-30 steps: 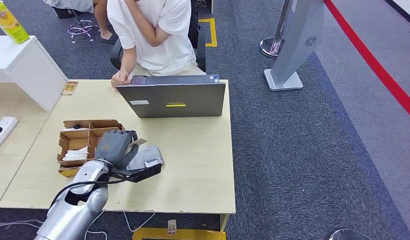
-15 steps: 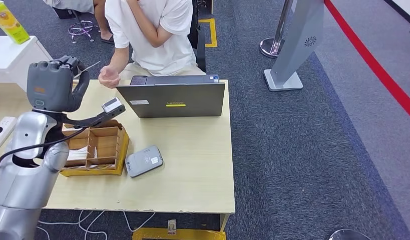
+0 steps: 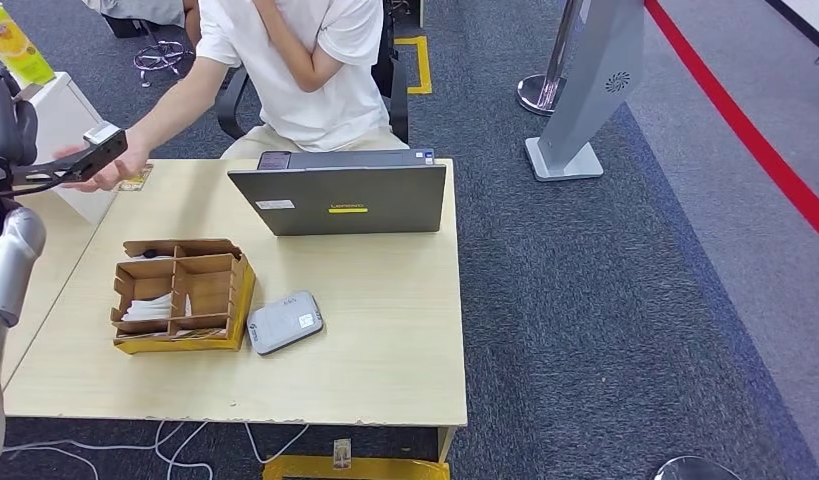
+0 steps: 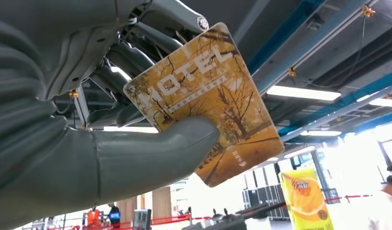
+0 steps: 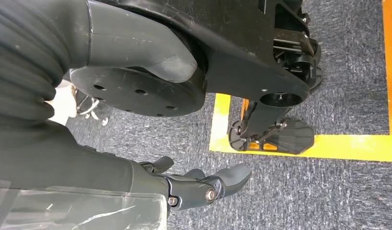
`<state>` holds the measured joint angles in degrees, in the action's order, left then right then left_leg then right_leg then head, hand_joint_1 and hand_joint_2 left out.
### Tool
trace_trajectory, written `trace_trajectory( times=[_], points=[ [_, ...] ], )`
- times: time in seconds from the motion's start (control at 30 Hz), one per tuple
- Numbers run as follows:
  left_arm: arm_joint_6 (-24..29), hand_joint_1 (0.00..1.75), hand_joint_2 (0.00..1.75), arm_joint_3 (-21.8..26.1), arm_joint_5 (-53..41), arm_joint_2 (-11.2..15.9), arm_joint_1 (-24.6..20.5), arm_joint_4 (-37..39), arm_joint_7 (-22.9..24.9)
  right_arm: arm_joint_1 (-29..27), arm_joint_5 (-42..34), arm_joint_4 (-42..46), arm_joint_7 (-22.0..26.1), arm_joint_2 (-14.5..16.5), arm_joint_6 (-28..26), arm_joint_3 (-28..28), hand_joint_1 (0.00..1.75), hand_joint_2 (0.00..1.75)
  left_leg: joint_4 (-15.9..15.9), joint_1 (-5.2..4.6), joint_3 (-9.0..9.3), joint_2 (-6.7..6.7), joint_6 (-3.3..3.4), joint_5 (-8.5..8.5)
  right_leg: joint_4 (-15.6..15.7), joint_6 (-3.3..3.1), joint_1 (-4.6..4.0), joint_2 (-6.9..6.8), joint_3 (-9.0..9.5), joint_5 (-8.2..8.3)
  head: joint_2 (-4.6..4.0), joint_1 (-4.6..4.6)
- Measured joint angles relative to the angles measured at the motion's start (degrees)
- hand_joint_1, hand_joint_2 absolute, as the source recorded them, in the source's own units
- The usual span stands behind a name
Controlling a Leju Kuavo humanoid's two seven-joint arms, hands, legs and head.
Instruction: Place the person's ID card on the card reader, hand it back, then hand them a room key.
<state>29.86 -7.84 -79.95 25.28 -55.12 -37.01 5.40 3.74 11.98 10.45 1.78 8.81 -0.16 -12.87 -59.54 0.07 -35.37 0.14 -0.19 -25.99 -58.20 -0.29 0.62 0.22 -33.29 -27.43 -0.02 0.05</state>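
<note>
My left hand (image 3: 3,112) is raised at the far left, beyond the table's back left corner. In the left wrist view this hand (image 4: 79,143) pinches a golden room key card (image 4: 208,91), printed with trees and the word HOTEL, between thumb and fingers. The person in a white shirt (image 3: 310,60) sits behind the laptop and stretches an arm out, their hand (image 3: 115,168) just under my left wrist. The grey card reader (image 3: 285,322) lies on the table with nothing on it. My right hand (image 5: 203,184) hangs over the carpet, fingers loosely apart and holding nothing.
A wooden divided box (image 3: 180,295) with white cards stands left of the reader. A grey laptop (image 3: 337,198) stands at the table's back. A small orange card (image 3: 137,178) lies at the back left corner. A white cabinet (image 3: 60,130) with a yellow carton (image 3: 15,45) stands left.
My left arm has risen from the box and reader and swung up to the far left with the card. The person's arm has reached out towards it.
</note>
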Motion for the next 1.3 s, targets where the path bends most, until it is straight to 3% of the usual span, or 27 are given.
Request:
trace_trajectory(
  times=[0.27,0.4,1.3],
  points=[
    [-0.2,1.75,1.75,0.7,0.0,0.0,-1.6,3.7,0.1,0.0,0.0,0.0,0.0,0.0,0.0,0.0,0.0,1.75,0.0,0.0,-0.01,0.0,0.0,0.0,0.0,0.0,0.0,0.0,-0.01,0.0,0.0,0.03],
    [-0.1,0.0,1.75,1.0,0.1,0.0,-1.9,4.5,0.0,0.0,0.0,0.0,0.0,0.0,0.0,0.0,0.0,1.75,0.0,0.0,-0.01,0.0,0.0,0.0,0.0,0.0,0.0,0.0,-0.01,0.0,0.0,0.02],
    [1.0,0.0,1.75,2.8,2.2,-1.1,-0.7,5.0,-2.3,0.0,0.1,0.0,-0.1,0.0,-0.1,0.0,0.0,1.75,0.0,0.01,-0.02,0.0,0.0,0.0,0.0,0.0,-0.01,0.0,-0.03,0.01,0.0,0.04]
  ],
)
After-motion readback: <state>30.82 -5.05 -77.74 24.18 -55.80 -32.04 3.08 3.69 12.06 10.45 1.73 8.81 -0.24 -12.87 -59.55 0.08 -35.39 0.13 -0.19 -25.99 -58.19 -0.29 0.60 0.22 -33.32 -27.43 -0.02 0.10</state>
